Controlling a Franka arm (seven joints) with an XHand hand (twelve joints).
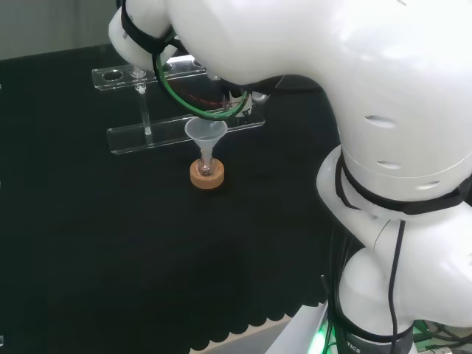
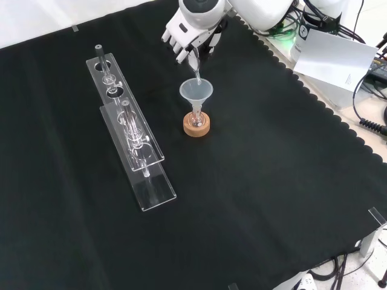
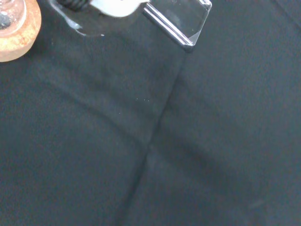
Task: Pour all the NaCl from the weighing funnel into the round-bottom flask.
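Note:
In the front view the hand [image 2: 190,33] hovers at the far edge of the cloth with its fingers curled round a clear weighing funnel [image 2: 196,65]. The weighing funnel is tilted steeply, its narrow tip pointing down into a translucent plastic funnel [image 2: 196,90]. That funnel sits in the neck of a small round-bottom flask [image 2: 197,116] on a cork ring [image 2: 197,127]. The head view shows the plastic funnel [image 1: 206,133] and the cork ring [image 1: 207,175] just below the arm's links. At the wrist view's corner are the cork ring [image 3: 16,35] and the flask [image 3: 8,12]. What the vessels hold cannot be made out.
A clear acrylic tube rack [image 2: 130,130] holding several glass tubes stands left of the flask in the front view, and behind it in the head view as the rack [image 1: 177,125]. The cloth's scalloped edge [image 2: 290,69] runs along the right, with paper and cables beyond.

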